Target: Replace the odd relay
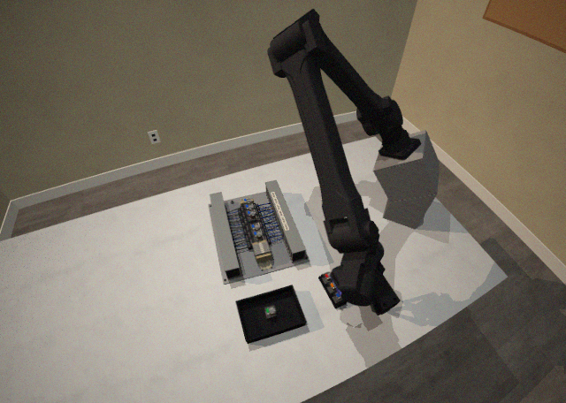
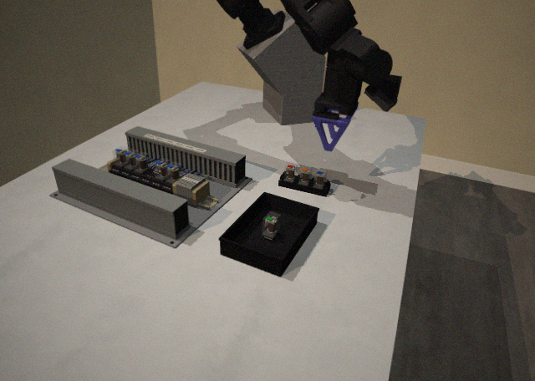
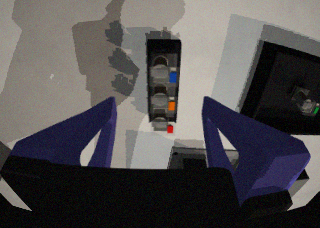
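Three spare relays stand in one black holder [image 2: 302, 189]: one red-buttoned [image 2: 289, 172], one orange-buttoned [image 2: 304, 175], one blue-buttoned [image 2: 319, 177]. One black tray [image 2: 242, 243] at the holder's 7 o'clock holds one green-buttoned relay [image 2: 271, 225]. The panel carries two grey ducts [image 2: 119, 197] and five blue-buttoned relays [image 2: 140, 162] in a row.
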